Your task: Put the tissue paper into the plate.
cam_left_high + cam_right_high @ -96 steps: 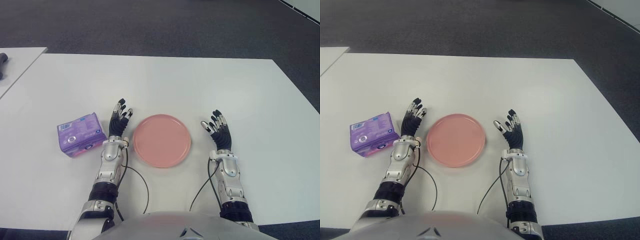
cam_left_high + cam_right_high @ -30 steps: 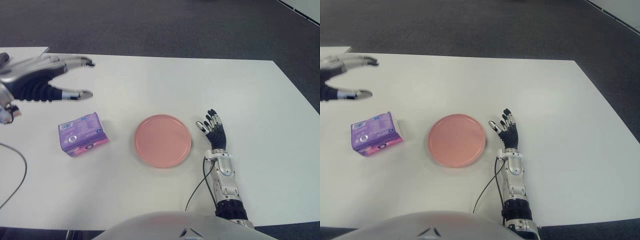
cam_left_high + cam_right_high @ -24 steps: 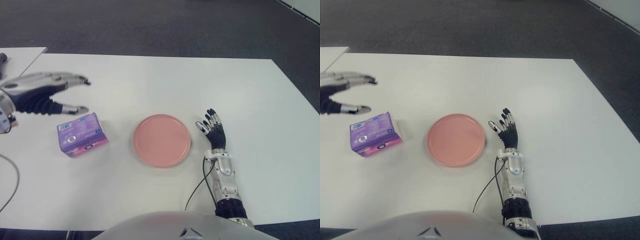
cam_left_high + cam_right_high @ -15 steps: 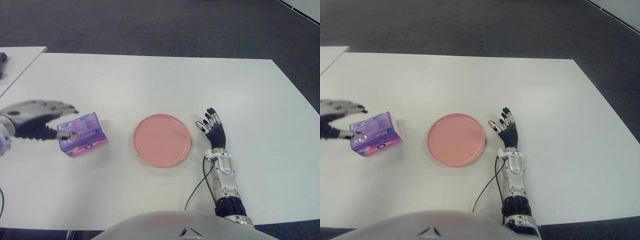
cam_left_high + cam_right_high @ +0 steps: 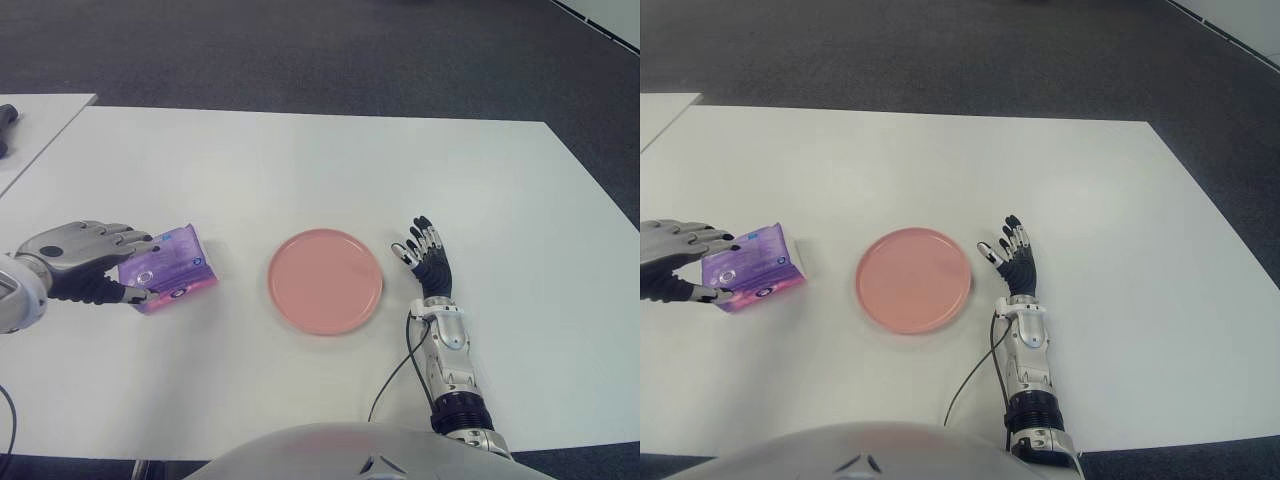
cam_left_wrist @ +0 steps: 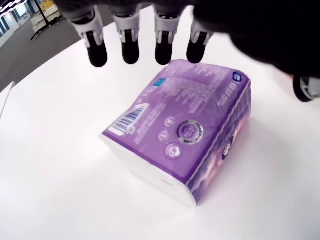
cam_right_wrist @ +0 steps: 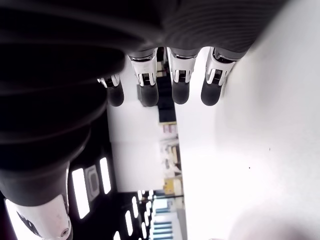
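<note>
Left hand (image 5: 82, 262) near desk's (image 5: 300, 170) left edge, fingers spread over purple tissue pack (image 5: 167, 269), grip not closed. Pack on desk, well apart from empty pink plate (image 5: 325, 280) mid-desk. Grasp, carry, drop remain. Right hand (image 5: 428, 262) open beside plate's right.

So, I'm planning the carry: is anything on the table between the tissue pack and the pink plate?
Nothing visible. Bare white table lies between the purple tissue pack and the pink plate. The left hand is at the pack's far side from the plate; the right hand shows beyond the plate's right edge.
</note>
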Robot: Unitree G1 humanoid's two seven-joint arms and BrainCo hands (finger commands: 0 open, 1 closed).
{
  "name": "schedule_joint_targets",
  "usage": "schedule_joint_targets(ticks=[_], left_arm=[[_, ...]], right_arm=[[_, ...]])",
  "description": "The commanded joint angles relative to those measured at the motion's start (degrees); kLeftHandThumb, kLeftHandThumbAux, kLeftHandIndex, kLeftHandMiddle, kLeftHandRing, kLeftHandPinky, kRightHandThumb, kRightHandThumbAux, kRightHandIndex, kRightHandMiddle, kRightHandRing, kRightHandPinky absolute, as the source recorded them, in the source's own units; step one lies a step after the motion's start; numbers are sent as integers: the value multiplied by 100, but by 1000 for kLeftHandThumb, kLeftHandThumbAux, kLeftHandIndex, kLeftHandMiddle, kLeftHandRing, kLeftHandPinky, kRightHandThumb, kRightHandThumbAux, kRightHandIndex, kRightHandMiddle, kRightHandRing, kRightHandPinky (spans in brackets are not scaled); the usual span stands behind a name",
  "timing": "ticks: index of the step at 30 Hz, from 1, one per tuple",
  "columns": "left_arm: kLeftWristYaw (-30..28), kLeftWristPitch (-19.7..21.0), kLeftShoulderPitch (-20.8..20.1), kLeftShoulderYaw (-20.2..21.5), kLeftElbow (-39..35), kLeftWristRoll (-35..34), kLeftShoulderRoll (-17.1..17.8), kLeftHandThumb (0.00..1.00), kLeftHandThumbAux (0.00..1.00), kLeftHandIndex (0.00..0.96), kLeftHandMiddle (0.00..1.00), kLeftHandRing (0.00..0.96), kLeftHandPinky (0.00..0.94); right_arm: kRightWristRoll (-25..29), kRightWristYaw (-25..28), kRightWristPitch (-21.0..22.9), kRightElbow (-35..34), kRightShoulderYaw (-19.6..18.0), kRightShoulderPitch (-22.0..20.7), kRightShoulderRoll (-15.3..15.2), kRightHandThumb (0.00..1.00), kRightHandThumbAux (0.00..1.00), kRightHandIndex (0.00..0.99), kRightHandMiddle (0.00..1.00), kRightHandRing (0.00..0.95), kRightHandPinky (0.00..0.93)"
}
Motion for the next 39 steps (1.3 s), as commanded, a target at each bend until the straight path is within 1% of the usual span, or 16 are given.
schedule_joint_targets(ticks=[1, 10, 12, 15, 21, 27, 33, 39], left_arm=[[-45, -2, 28, -187, -20, 216, -9, 70, 126, 0, 0, 0, 0], [110, 27, -47, -410, -67, 614, -95, 57, 125, 0, 0, 0, 0], [361, 37, -110, -519, -73, 952, -192, 51, 126, 0, 0, 0, 0], [667, 85, -169, -619, -66, 1237, -351, 42, 132, 0, 0, 0, 0], [1095, 206, -234, -759, -28, 1486, -661, 44, 140, 0, 0, 0, 0], [1698, 287, -317, -874, 51, 1715, -993, 56, 170, 0, 0, 0, 0], [2189, 338, -407, -987, 105, 1943, -1145, 82, 197, 0, 0, 0, 0], [2357, 399, -437, -1062, 116, 2116, -1198, 113, 213, 0, 0, 0, 0]], right_arm=[[75, -5, 133, 180, -40, 84, 6, 129, 741, 0, 11, 10, 50], [80, 16, 127, 217, -67, 58, -3, 129, 741, 0, 11, 10, 50], [81, 23, 124, 233, -77, 47, -6, 129, 741, 0, 11, 10, 50], [84, 33, 122, 251, -90, 34, -11, 129, 741, 0, 11, 10, 50], [94, 55, 111, 301, -117, 1, -28, 129, 741, 0, 11, 10, 50], [106, 68, 99, 349, -133, -29, -45, 129, 741, 0, 11, 10, 50], [119, 82, 85, 399, -148, -60, -62, 129, 741, 0, 11, 10, 50], [129, 93, 68, 436, -159, -81, -75, 129, 741, 0, 11, 10, 50]])
